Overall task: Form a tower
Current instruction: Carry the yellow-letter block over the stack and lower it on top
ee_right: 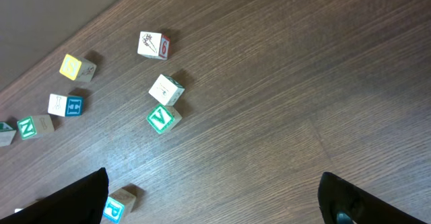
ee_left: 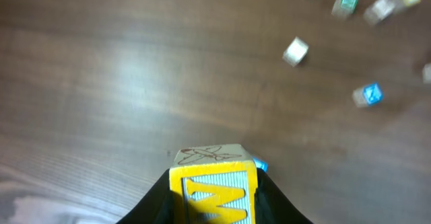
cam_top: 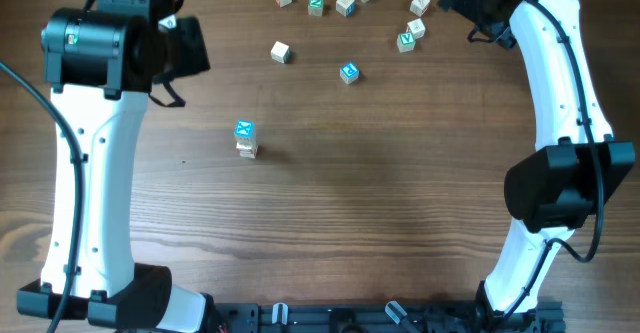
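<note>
Wooden grain runs across the whole brown tabletop (cam_top: 400,203), and on it, left of centre, we see the tower (cam_top: 245,140): a short upright stack whose top cube bears a blue mark, with a pale cube beneath it. From overhead we cannot count any further layers. It stands alone, well apart from the loose cubes and from both arms. Our left pincer (ee_left: 215,212) is closed on a yellow-W cube (ee_left: 213,180), its dark fingers (ee_left: 156,209) pressing the cube's two sides, and the cube's upper face carries a brown line drawing of a winged insect. A sliver of blue shows just behind that cube's right edge in the left wrist view, too little for us to name. In the overhead view the left arm's wrist sits over the far left part of the tabletop, and the pincer itself is hidden beneath it. Our right pincer (ee_right: 212,180) is spread wide with nothing between its fingers, hanging above the wood near the far right corner. Loose cubes lie scattered toward the far edge: a red-marked cube (ee_right: 153,44), a pale cube (ee_right: 166,89) just beside a green-V cube (ee_right: 161,118), a yellow-faced cube (ee_right: 75,67), a blue-marked cube (ee_right: 66,105), a green-lettered cube (ee_right: 30,126), and a blue-lettered cube (ee_right: 118,205) nearer the table's middle
</note>
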You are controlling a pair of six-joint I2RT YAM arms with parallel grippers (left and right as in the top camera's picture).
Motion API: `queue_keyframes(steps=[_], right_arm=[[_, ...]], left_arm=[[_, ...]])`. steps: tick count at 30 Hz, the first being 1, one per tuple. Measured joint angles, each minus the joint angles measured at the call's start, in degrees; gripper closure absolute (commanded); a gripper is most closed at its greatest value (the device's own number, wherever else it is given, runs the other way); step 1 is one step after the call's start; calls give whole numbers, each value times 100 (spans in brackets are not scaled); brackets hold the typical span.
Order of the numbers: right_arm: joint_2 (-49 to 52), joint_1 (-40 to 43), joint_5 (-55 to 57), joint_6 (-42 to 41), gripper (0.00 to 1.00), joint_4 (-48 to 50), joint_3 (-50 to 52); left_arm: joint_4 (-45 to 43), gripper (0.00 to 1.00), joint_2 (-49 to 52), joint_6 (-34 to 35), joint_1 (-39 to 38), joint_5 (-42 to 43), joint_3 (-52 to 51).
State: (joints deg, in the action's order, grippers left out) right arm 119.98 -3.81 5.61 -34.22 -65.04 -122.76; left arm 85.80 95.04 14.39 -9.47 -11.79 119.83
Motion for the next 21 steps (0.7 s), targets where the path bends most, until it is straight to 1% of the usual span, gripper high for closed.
queue_keyframes(steps=[2,3,7,11,15,18,21], right_arm=[[-2,0,0,0,0,-2,0],[-2,0,0,0,0,-2,0],[-2,0,0,0,0,-2,0],[-2,0,0,2,0,0,0],[0,0,0,0,0,-2,0],[-2,0,0,0,0,0,0],[0,0,0,0,1,0,0]], left_arm=[[57,80,0,-9,0,125,-125],[44,80,0,-22,0,184,-219],[-483,85,2,-20,0,332,-1113],[-1384,84,17,-24,-24,448,-2308],[-1858,82,66,-186,-223,531,-3126],[-1906,81,63,-442,-433,570,-3300],[-1974,78,63,-699,-651,575,-3331]])
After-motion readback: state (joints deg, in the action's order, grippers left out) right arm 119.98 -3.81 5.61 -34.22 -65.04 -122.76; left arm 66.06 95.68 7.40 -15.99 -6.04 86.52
